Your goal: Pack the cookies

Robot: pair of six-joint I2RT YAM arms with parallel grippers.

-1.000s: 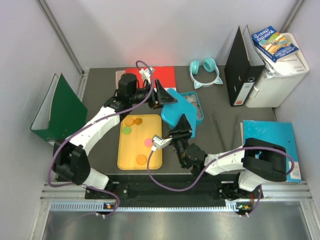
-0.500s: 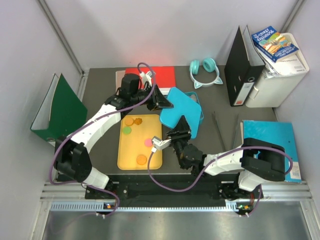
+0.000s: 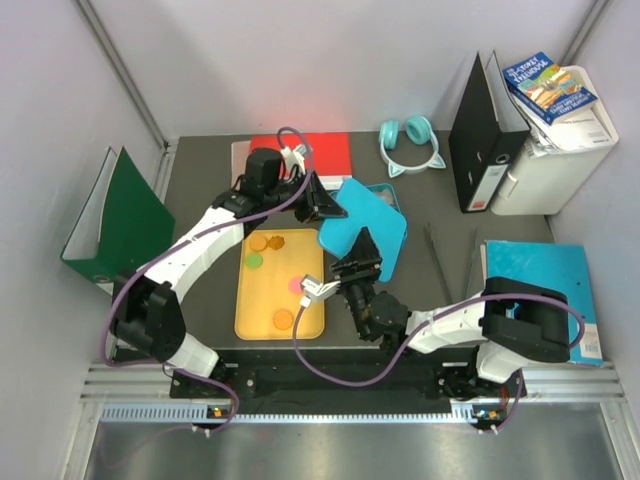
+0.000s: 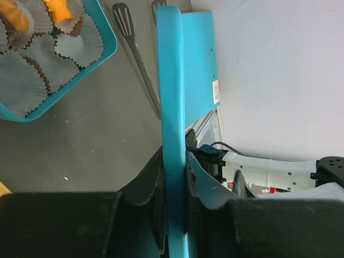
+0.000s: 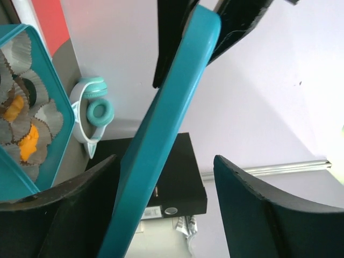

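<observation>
the dark table (image 3: 440, 215) carries a yellow tray (image 3: 260, 325) near its front edge, left of centre. a teal box (image 4: 65, 85) sits just past the tray's far right corner. a teal lid (image 3: 365, 225) is held broad side up above the box and hides most of it in the top view. the cookies (image 3: 283, 319) are in two places. five lie on the tray: two orange and a green at the far left corner, a pink by the right edge, an orange towards the front right. at least two orange ones sit in paper cups (image 4: 32, 59) inside the box.

they look like thin, stiff, very light discs, probably brittle and apt to slide on the smooth tray. lying flat, they are best pinched from above across opposite edges, gently.

the left arm stretches from the front left of the table past the tray's far edge, wrist turned right. the left gripper (image 3: 322, 205) is clamped tight on the lid's edge. the right arm is folded low along the front edge, wrist tipped upward. the right gripper (image 3: 362, 250) is spread wide, one finger on each side of the lid and gripping nothing.
</observation>
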